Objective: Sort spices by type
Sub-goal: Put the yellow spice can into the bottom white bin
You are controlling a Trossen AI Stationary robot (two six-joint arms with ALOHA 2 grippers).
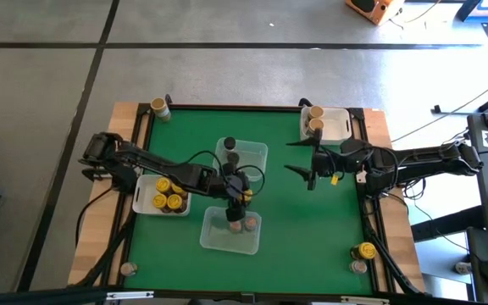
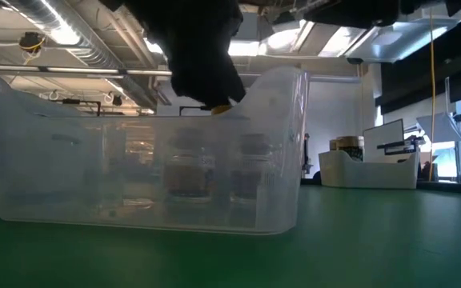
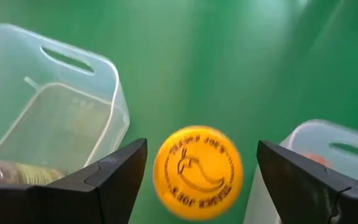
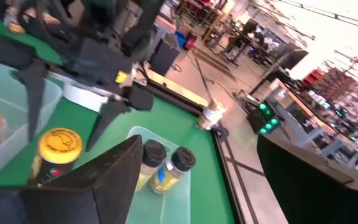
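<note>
A spice jar with a yellow lid (image 3: 197,173) sits between the two fingers of my left gripper (image 3: 202,147), with a gap on each side of the lid. The gripper (image 1: 241,191) is open and slants down over the space between two clear tubs. In the right wrist view the same jar (image 4: 58,149) shows under those fingers, its base hidden. My right gripper (image 1: 300,159) hovers open right of centre, pointing toward the table's left, with nothing between its fingers (image 4: 104,186).
The far tub (image 1: 257,152) holds black-lidded jars (image 1: 230,145). The near tub (image 1: 219,237) holds pinkish-brown-lidded ones (image 1: 249,224). A white tray (image 1: 142,202) at the left carries yellow-lidded jars, and another white tray (image 1: 339,125) at the far right carries tan-lidded ones. Single jars stand near the table corners (image 1: 160,106) (image 1: 366,251).
</note>
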